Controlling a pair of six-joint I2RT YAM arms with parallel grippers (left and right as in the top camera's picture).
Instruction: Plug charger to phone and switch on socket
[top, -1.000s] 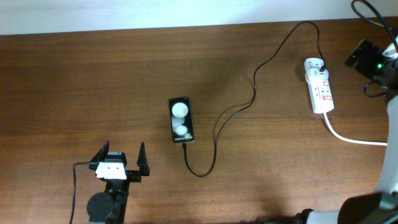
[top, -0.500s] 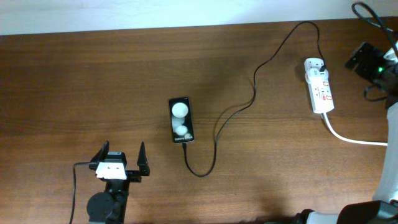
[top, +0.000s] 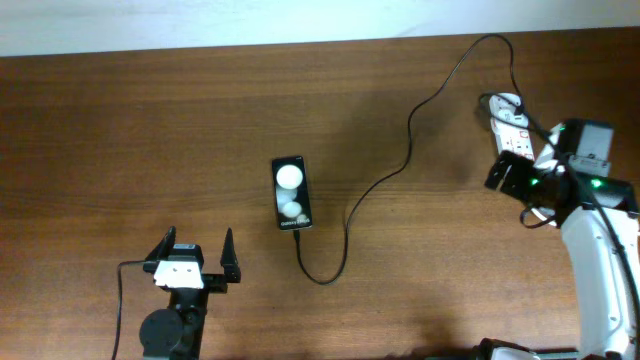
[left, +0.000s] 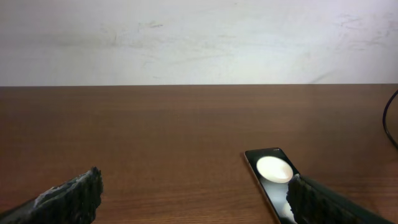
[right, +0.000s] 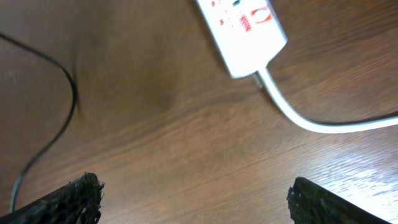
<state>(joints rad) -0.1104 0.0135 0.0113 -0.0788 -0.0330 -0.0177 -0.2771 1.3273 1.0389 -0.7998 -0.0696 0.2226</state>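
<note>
The black phone (top: 291, 194) lies mid-table with two white circles on its screen; it also shows in the left wrist view (left: 270, 171). The thin black charger cable (top: 408, 150) runs from the phone's near end, loops, and reaches the far end of the white socket (top: 507, 112). I cannot tell if its tip is in the phone. My right gripper (top: 522, 195) is open above the socket's near end and hides it. The right wrist view shows the socket (right: 245, 28), the cable (right: 62, 87) and open jaws (right: 193, 199). My left gripper (top: 197, 247) is open and empty, front-left of the phone (left: 196, 205).
The thick white cord (right: 311, 121) leaves the socket's near end and runs to the right. The table's far edge meets a white wall (left: 199, 43). The right arm (top: 600, 260) stretches along the table's right side.
My right arm has swung in from the right edge and now hangs over the socket's near end. The left arm, phone and cable have not moved.
</note>
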